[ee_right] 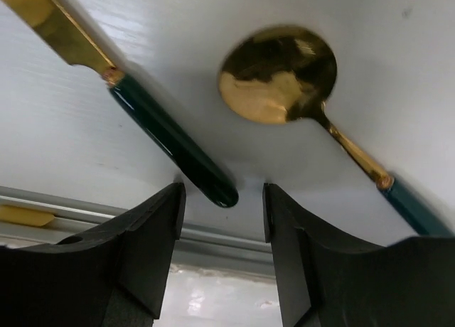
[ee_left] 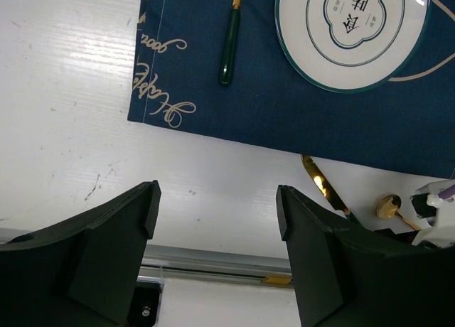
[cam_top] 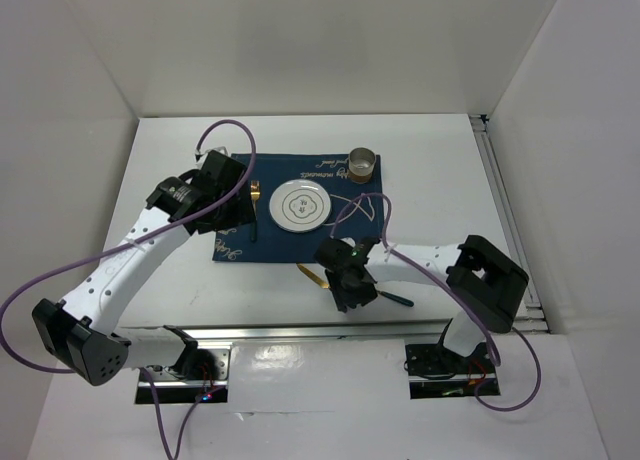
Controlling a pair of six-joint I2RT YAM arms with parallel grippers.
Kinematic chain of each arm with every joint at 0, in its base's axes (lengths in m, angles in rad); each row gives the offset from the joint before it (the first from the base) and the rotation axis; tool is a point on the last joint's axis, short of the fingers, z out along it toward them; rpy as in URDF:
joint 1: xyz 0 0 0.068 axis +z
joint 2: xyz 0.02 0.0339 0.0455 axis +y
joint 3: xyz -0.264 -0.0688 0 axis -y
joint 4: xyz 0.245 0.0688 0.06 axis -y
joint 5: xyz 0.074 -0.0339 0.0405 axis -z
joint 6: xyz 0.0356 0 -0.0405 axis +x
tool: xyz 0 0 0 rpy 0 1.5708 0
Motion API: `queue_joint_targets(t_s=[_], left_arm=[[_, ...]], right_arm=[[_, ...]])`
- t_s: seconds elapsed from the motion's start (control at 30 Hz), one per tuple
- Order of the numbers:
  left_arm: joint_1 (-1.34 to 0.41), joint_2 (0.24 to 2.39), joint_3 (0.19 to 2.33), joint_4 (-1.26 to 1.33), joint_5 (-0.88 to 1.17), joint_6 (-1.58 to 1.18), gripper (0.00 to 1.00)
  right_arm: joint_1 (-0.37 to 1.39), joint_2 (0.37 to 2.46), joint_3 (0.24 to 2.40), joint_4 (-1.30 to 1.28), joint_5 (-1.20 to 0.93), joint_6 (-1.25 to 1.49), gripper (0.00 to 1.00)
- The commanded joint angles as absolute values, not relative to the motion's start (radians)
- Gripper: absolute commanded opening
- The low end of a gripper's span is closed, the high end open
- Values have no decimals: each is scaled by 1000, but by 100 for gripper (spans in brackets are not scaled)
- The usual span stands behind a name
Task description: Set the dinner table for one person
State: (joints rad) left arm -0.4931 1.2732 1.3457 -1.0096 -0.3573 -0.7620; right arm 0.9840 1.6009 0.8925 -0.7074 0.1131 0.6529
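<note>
Filling the top view from wall to wall, the white desk (cam_top: 170,160), with a metal rail (cam_top: 300,332) along its near edge. On it, mid-field, a navy placemat (cam_top: 290,242) carrying a white plate (cam_top: 300,207), a brass-coloured cup (cam_top: 362,164) at the far right corner and a green-handled gold utensil (ee_left: 229,53) left of the plate. Off the cloth, on bare desk just near of it, a gold knife (ee_right: 170,138) with a dark green handle and a gold spoon (ee_right: 279,74) beside it, close but apart. Judged as the step in hand: picking up the knife for placing right of the plate. Right claw (ee_right: 222,199) low over the handle's butt end, moderately parted and holding nothing, one finger either side of the tip. Better to shift a little along the handle toward the blade before closing, so as to grip more than the rounded end; hold square across the handle, go down to the desk surface, close gently, lift straight, and stay off the spoon. Right arm stretched left and folded low, wrist pitched down. Left claw (ee_left: 217,206) wide and empty, hovering by the placemat's left side, arm reaching diagonally forward.
</note>
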Motion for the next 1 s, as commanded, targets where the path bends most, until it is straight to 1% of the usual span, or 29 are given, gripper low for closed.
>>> queue_joint_targets(t_s=[0.0,0.13,0.23,0.33,0.37,0.4,0.47,0.5,0.57,0.67,0.83,0.97], left_arm=[[-500,1250,1344,-992,-350,-759,84],[-500,1250,1344,-992,-359,-769,84],[-500,1250,1344,-992,-359,-769,84],[-500,1259,1344,-992,-359,-769,84],[-500,1259,1344,-992,-350,-769,84],[-500,1259,1344,-992,-350,-769,84],[-500,1259,1344,-992,-350,-769,84],[-500,1259,1344,-992,-350,-769,84],[-500,1259,1344,-992,-359,-769,84],[-500,1259,1353,-992,-370,-769,84],[-500,1269,1373,-992,-370,-759,84],[-500,1279,1382,-992,-370,-759,84]], right_arm=[[991,1618,930,-635,155,585,59],[991,1638,930,-572,121,519,52],[1009,1660,930,-560,121,485,52],[1019,1669,939,-549,112,462,44],[1029,1669,939,-537,94,451,40],[1029,1669,939,-537,71,442,24],[1042,1648,939,-528,32,419,14],[1052,1635,939,-528,8,419,7],[1065,1615,930,-555,8,410,1],[1065,1589,966,-661,26,428,0],[1065,1490,1029,-774,-44,404,0],[1043,1428,1089,-888,-3,416,0]])
